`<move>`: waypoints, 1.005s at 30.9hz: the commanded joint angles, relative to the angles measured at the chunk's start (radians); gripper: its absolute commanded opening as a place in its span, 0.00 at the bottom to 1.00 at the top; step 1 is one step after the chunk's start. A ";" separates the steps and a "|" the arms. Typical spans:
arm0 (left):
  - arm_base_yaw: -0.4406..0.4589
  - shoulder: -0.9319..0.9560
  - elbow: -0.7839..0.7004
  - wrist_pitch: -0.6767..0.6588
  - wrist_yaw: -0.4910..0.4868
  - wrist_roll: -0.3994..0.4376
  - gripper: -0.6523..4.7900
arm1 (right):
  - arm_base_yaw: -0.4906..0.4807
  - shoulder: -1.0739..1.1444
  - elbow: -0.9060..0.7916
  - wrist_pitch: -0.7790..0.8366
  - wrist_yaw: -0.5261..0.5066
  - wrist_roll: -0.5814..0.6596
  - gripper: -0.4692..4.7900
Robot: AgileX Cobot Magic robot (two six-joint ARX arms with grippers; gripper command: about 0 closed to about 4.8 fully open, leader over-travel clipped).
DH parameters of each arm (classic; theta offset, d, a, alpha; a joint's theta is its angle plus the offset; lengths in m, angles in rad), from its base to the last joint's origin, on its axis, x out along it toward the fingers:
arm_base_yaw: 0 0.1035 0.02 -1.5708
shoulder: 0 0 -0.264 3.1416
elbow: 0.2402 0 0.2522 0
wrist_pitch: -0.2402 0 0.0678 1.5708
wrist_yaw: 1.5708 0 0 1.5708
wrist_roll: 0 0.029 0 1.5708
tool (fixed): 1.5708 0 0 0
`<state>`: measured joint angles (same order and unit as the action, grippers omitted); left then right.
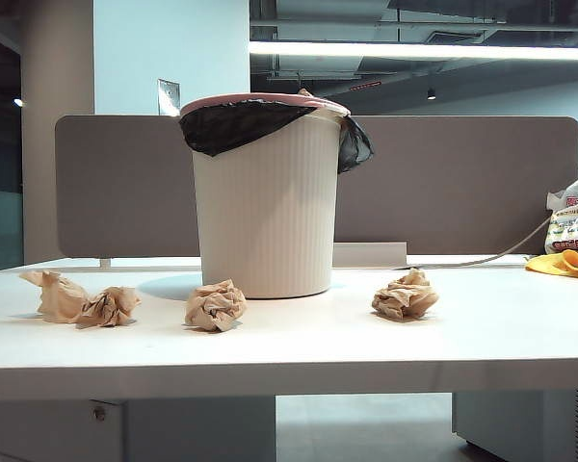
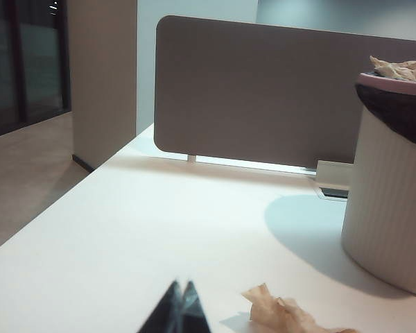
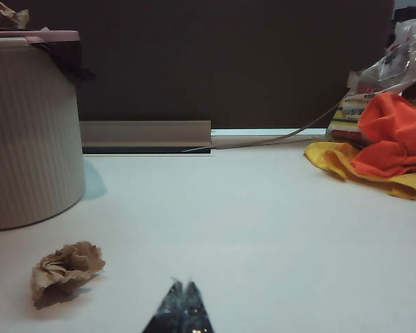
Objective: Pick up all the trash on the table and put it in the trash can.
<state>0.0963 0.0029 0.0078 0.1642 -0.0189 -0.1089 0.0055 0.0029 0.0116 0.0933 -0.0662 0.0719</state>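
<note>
Idling short of the trash can (image 1: pixel 267 207): left pincer (image 2: pixel 180 295) and right pincer (image 3: pixel 182 295) fully closed, empty. Risking pushing paper wads (image 1: pixel 215 305) across worktop (image 1: pixel 482 332) unless reopened.

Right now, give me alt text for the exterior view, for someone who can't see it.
A ribbed off-white trash can with a pink rim and black liner stands on a white table, with crumpled brown paper wads lying around it: two at left, one in front, one at right. Neither gripper shows here; a grey divider panel stands behind.
</note>
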 commanded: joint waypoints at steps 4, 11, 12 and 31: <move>0.002 0.000 0.002 0.049 -0.005 -0.097 0.11 | 0.002 0.000 0.006 -0.045 -0.003 0.010 0.09; 0.002 0.001 0.116 -0.134 0.004 -0.162 0.11 | 0.005 0.000 0.039 -0.059 0.046 0.011 0.08; 0.002 0.001 0.141 -0.157 0.020 -0.161 0.11 | 0.008 0.001 0.056 -0.072 0.046 0.027 0.08; 0.000 0.421 0.763 -0.493 0.196 -0.109 0.11 | 0.108 0.584 0.799 -0.270 -0.034 0.032 0.08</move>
<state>0.0956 0.3977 0.7387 -0.3054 0.1730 -0.2222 0.0982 0.5465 0.7723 -0.1417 -0.0952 0.1249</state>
